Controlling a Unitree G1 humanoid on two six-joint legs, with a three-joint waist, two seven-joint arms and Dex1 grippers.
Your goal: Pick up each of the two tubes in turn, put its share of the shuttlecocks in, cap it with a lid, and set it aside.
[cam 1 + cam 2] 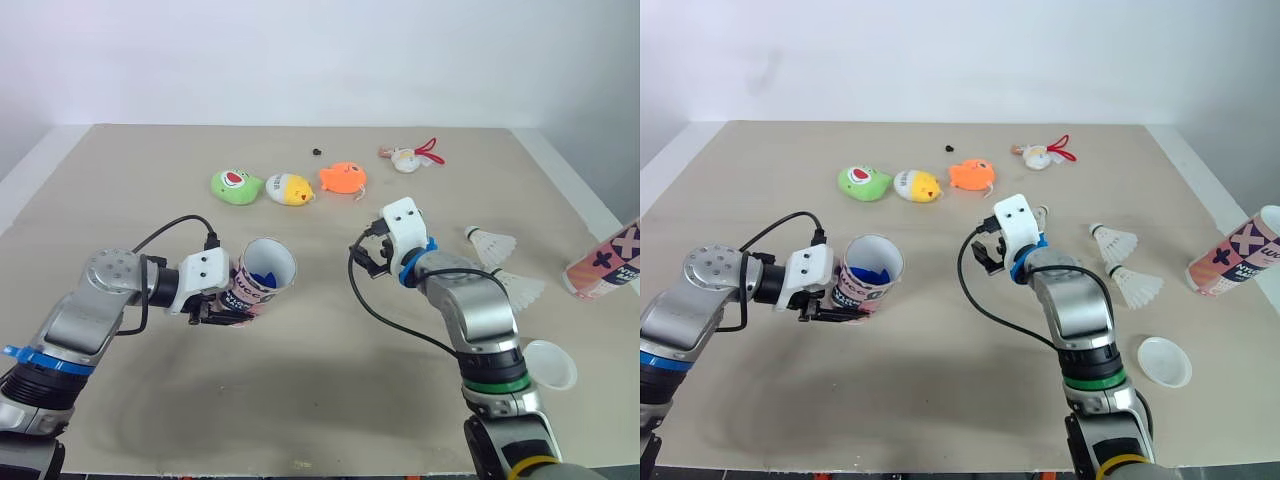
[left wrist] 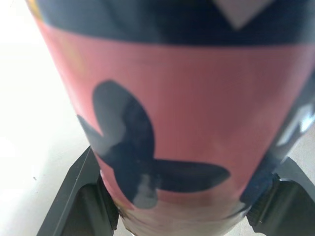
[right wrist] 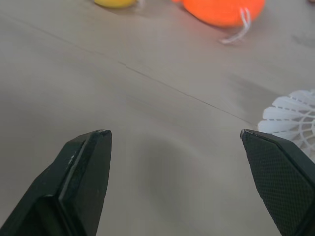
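Pink tube point(image 1: 262, 280): tilted, mouth open, clamped in left pincer point(image 1: 214, 311), left of bench point(image 1: 120, 180) centre.
Right pincer point(image 3: 174, 133): fingers apart over bench, shuttlecock point(image 3: 293, 118) just beside.

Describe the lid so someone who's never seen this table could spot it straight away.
Start at the tan table and go to its near right corner. The lid lies flat there, nearer the front edge than the two shuttlecocks. It is a plain white round disc, while those are feathered and the standing tube is pink and navy.
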